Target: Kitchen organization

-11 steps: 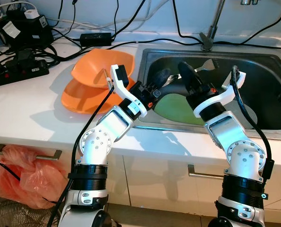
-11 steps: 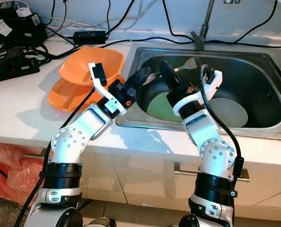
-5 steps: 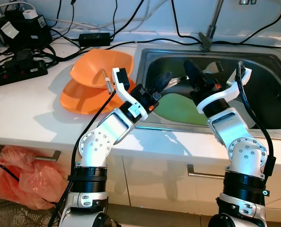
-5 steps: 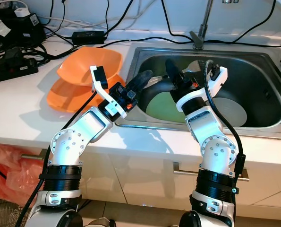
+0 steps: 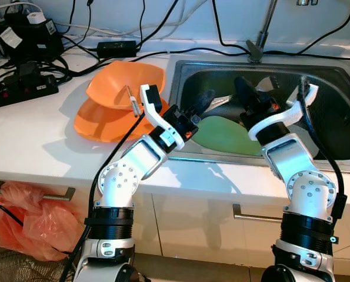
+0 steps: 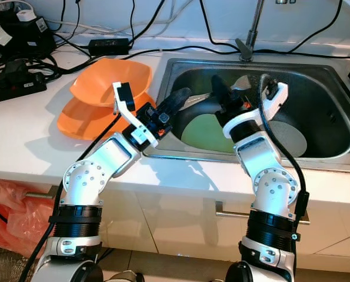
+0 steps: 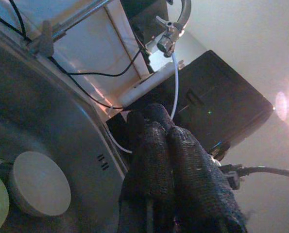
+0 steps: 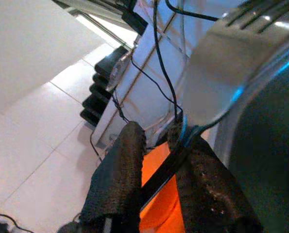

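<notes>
Over the steel sink [image 5: 339, 111], the right claw [image 5: 249, 100] has lifted and drawn right in the past second, fingers clamped on a metal fork [image 8: 217, 92] now raised off the green plate [image 5: 225, 135] below it. The left claw [image 5: 199, 101], fingers together and empty, has held still near the orange bowls [image 5: 125, 88] on the worktop [image 5: 27, 135] behind it. The utensil looks ready to leave the sink.

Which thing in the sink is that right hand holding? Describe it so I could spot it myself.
Look in the steel sink right of the white counter, above the green plate. The right gripper is shut on a metal fork: unlike the round plates, it has a shiny head with tines on a thin dark handle.
</notes>
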You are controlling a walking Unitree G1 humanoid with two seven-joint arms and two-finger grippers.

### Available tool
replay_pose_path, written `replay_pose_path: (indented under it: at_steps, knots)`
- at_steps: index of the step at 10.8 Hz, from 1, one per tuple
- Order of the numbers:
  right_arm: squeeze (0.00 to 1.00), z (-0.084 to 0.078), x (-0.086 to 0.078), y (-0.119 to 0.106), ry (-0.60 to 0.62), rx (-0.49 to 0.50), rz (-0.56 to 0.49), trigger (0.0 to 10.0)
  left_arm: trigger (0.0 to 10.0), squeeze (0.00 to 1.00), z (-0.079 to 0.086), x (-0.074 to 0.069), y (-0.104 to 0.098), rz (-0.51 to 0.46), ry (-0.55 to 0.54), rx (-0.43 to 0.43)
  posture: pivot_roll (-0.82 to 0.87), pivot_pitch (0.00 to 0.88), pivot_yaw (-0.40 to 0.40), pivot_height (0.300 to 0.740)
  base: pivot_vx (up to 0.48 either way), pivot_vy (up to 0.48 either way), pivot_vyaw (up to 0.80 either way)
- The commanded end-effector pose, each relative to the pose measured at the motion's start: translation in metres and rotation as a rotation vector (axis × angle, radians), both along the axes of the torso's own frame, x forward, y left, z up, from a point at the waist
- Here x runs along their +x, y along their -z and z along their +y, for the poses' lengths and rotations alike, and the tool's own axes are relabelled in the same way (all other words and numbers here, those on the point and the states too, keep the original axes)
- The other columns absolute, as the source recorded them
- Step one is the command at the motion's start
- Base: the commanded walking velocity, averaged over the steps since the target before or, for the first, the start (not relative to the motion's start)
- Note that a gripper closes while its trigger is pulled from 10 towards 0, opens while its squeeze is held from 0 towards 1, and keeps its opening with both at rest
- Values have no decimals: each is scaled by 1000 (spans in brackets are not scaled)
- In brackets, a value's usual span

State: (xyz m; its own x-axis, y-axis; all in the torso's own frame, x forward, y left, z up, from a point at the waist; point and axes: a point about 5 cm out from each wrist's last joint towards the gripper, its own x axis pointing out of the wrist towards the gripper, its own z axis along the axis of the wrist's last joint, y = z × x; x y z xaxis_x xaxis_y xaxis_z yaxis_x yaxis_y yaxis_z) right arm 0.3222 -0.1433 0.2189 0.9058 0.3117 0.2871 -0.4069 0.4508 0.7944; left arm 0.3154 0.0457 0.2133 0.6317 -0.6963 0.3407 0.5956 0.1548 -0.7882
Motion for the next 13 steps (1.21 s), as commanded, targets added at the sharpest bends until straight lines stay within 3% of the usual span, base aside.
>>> replay_pose_path:
  at_steps: [1, 5, 6, 7, 9, 11, 12, 13]
  knots:
    - [0, 0, 2, 0, 4, -17, 13, 0, 0, 0, -8, -3, -4, -1, 23, -22, 39, 53, 44, 740, 0, 0, 0]
    - [0, -1, 3, -3, 18, -14, 10, 0, 0, 0, -10, -4, 1, 10, 28, 19, 36, 54, 44, 740, 0, 0, 0]
    - [0, -2, 3, -2, 23, -16, 15, 0, 10000, 1000, -11, -3, 5, 25, 21, 51, 36, 55, 42, 740, 0, 0, 0]
    - [0, -2, 3, -2, 24, -18, 16, 0, 10000, 1000, -12, -4, 5, 20, 26, 59, 36, 55, 42, 740, 0, 0, 0]
    - [0, -3, 4, 0, 41, -40, 26, 0, 10000, 1000, -14, -5, 11, -58, -12, 230, 37, 57, 41, 740, 0, 0, 0]
    - [0, -4, 5, 4, 66, -94, 36, 0, 10000, 1000, -18, -8, 11, -221, -51, 426, 37, 57, 41, 740, 0, 0, 0]
    - [0, -4, 6, 8, 95, -181, 37, 0, 10000, 1000, -18, -9, 12, -269, -67, 492, 40, 59, 41, 740, 0, 0, 0]
    - [0, -5, 6, 20, 127, -365, 50, 0, 10000, 1000, -18, -14, 13, -374, -44, 606, 47, 61, 40, 740, 0, 0, 0]
